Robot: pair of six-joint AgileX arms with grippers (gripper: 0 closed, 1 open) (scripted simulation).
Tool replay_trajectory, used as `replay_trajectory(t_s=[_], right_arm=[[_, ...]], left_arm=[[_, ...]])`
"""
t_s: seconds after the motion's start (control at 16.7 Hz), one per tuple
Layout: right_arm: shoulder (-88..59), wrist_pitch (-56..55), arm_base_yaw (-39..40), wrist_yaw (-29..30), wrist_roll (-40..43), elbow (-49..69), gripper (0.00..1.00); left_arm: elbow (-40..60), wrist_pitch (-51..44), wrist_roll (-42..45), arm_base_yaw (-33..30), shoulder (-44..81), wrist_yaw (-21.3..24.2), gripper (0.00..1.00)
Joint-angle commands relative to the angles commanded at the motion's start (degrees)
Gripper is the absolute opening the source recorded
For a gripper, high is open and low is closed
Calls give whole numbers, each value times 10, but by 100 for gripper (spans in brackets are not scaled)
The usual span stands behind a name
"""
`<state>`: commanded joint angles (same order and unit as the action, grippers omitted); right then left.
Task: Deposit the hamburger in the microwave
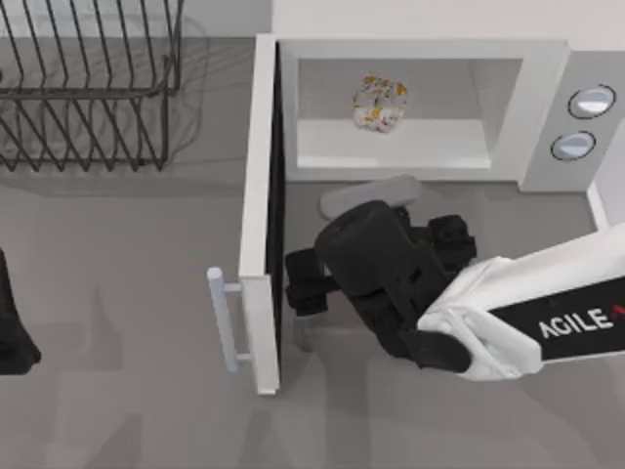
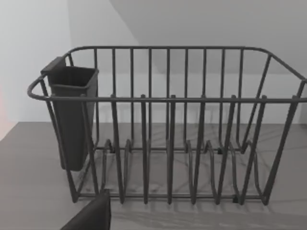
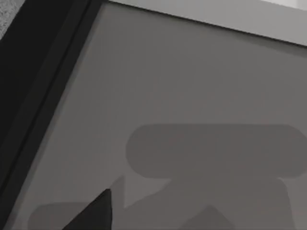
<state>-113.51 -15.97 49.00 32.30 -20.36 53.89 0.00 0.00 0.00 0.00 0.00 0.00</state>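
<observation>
The small orange-yellow hamburger [image 1: 381, 103] is sitting inside the open white-grey microwave [image 1: 547, 68], upper centre. The right hand [image 1: 298, 283], its arm lettered "AGILE", is hovering beside the door; whether it is open, I cannot tell.

My right arm [image 1: 527, 313] reaches in from the right edge; my left arm [image 1: 12, 322] sits parked at the left.

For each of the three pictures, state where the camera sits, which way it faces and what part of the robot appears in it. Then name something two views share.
Top view: above the table, looking down on the open microwave with the hamburger inside; right gripper beside the door, left arm parked at the left edge.
Left wrist view: on the left arm, facing the wire rack.
Right wrist view: on the right arm, facing the table by the door.
Shared: top and left wrist views both show the rack.
</observation>
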Motion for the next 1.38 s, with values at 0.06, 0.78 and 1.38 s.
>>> replay_trajectory(t_s=[0.06, 0.78, 1.38], right_arm=[[-5, 4, 0, 0, -2, -6, 100], [16, 19, -8, -1, -21, 35, 100], [32, 187, -14, -29, -31, 57, 100]], left_arm=[[0, 0, 0, 0, 0, 0, 100], [0, 0, 0, 0, 0, 0, 100], [0, 0, 0, 0, 0, 0, 100]])
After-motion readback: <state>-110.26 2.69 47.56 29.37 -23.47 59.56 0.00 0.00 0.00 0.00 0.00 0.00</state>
